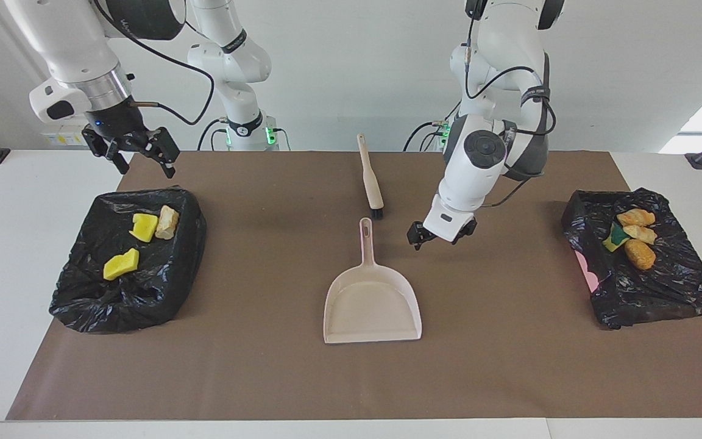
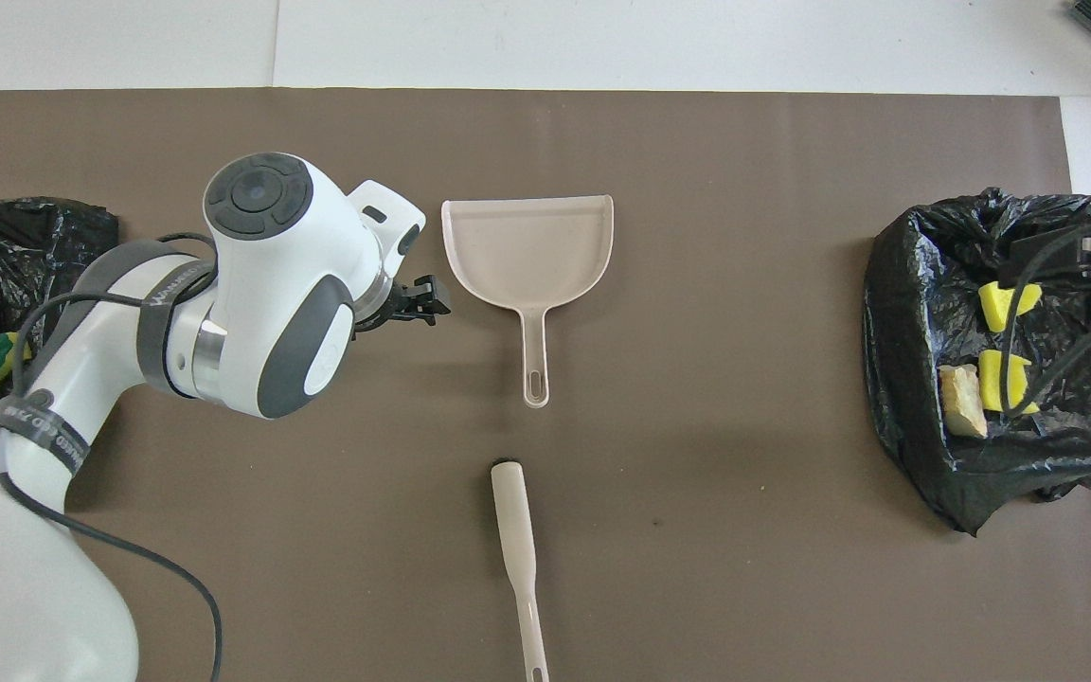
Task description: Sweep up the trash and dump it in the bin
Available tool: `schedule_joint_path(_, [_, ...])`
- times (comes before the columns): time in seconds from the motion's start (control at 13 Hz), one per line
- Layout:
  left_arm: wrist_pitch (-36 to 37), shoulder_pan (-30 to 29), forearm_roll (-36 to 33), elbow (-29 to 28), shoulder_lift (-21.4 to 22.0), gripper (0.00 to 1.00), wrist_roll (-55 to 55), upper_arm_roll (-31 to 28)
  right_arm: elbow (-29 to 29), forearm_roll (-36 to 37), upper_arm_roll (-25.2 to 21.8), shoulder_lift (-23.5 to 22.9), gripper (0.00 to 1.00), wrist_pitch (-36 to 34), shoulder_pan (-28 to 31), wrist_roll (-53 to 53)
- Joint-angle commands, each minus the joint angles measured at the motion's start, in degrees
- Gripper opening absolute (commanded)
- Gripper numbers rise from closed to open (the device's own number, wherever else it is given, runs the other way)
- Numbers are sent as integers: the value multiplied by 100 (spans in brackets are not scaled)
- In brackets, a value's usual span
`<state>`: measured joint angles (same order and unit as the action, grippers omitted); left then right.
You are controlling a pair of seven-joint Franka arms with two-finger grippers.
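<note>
The brush [image 1: 370,177] lies by the robots' edge of the bench, the dustpan [image 1: 372,305] flat mid-bench, empty. The trash [image 1: 144,238] already sits in the two black bags [image 1: 125,292] at the bench's ends. The left tool [image 1: 440,235], fingers wide and empty, hangs beside the dustpan handle — swinging low, it could knock the pan askew. The right tool [image 1: 138,152], wide and empty, waits over its bag's rim — dropping, it could snag the plastic.

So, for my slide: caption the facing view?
Scraps binned; beige plastic dustpan lies free beside the open left hand.
</note>
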<state>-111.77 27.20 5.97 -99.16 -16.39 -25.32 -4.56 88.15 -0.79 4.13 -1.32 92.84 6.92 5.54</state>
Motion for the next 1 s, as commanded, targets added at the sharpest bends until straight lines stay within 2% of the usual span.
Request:
schedule_joint_path(0.0, [207,-407,-70,-769,820,100,718,52,53,-9,36,53,100,-29,20,70])
schedule_joint_path(0.31, [426,-1180,-70,-1553,1717,100,1800,43,53,-9,36,53,100,-29,20,70])
schedule_joint_path(0.38, [584,-1295,-78,-1554,1727,100,1924,43,53,-9,36,53,100,-29,20,70])
schedule_joint_path(0.54, [734,-1419,-568,-1562,1762,100,1969,43,53,-9,36,53,100,-29,20,70])
schedule_joint_path(0.92, [858,-1980,-632,-1492,1929,100,2671,43,53,-9,36,53,100,-29,20,70])
